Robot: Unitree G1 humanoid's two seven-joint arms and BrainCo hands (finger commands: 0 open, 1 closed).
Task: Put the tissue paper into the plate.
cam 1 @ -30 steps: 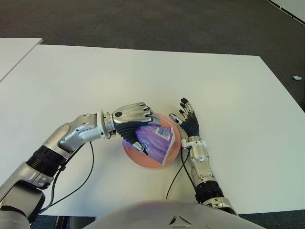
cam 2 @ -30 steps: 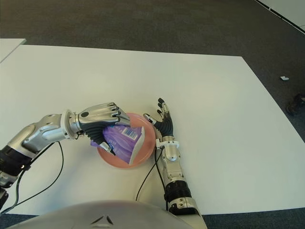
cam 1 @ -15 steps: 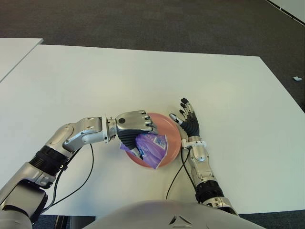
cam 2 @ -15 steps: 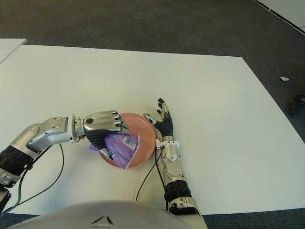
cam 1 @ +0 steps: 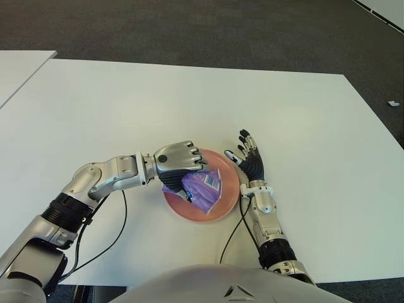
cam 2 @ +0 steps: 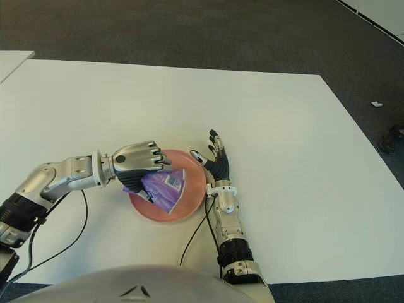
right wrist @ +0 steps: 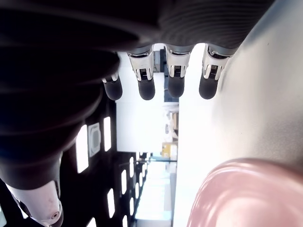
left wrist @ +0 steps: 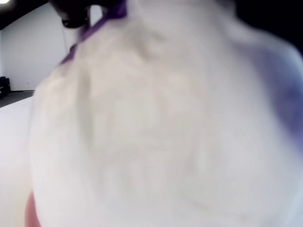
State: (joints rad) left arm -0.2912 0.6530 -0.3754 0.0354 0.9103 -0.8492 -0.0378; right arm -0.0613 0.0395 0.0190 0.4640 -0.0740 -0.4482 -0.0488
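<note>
Two hands in view | left hand clamped on purple tissue pack over pink plate | right hand spread beside plate's right rim | white tabletop; black cables near front edge

A: Where's the plate?
B: Near front edge of worktop, approx. centre.
A: Tissue pack?
B: Over plate's left half, in left hand.
A: Right hand?
B: Just right of plate.
</note>
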